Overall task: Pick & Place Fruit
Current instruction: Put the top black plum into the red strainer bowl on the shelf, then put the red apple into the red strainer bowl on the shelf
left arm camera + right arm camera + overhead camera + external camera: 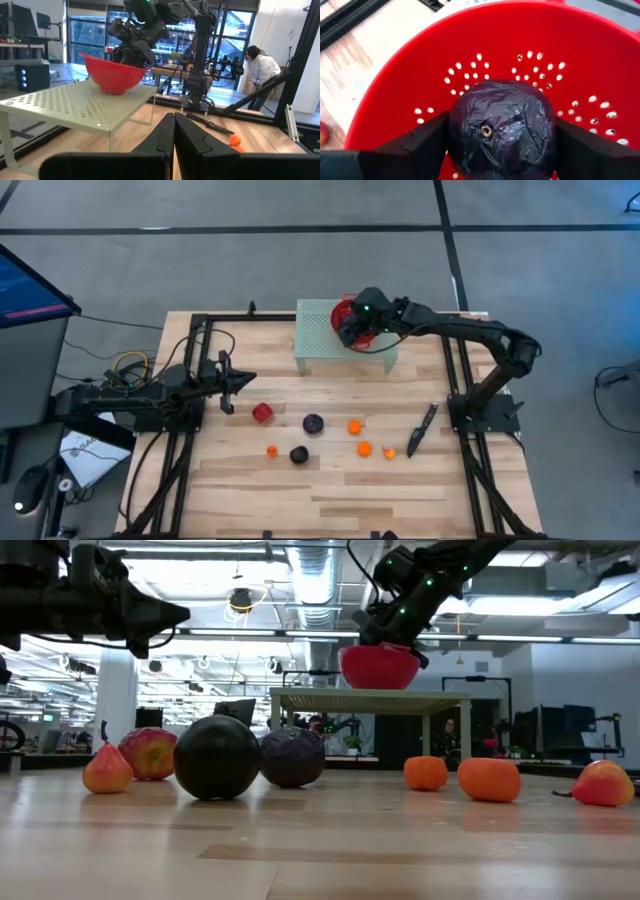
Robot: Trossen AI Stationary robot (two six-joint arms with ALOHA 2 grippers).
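While the left gripper sits shut and empty at the counter's left side, the right gripper hangs over the red bowl on the green rack, fingers spread around a dark purple fruit (inside the bowl's rim, held). Remaining fruit on the counter: red one, two dark ones, small orange ones.
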